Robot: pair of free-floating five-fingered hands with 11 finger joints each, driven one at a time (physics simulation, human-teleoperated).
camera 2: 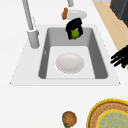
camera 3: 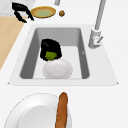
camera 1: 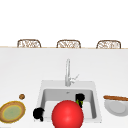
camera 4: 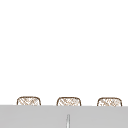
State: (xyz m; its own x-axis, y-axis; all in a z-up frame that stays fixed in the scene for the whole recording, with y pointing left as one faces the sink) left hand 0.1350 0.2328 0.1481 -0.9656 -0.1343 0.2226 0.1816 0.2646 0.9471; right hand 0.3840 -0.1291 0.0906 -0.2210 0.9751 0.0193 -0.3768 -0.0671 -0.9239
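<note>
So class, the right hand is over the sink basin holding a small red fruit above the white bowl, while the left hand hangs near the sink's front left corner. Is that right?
Not quite: the fruit is green, not red, as the right side view shows. The right hand does curl round it over the sink, just above the white bowl, and the left hand hangs by the front left corner.

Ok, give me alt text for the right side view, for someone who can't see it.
A black right hand holds a green fruit over a white bowl in the grey sink. A baguette lies on a white plate in front; the left hand hovers beyond.
</note>
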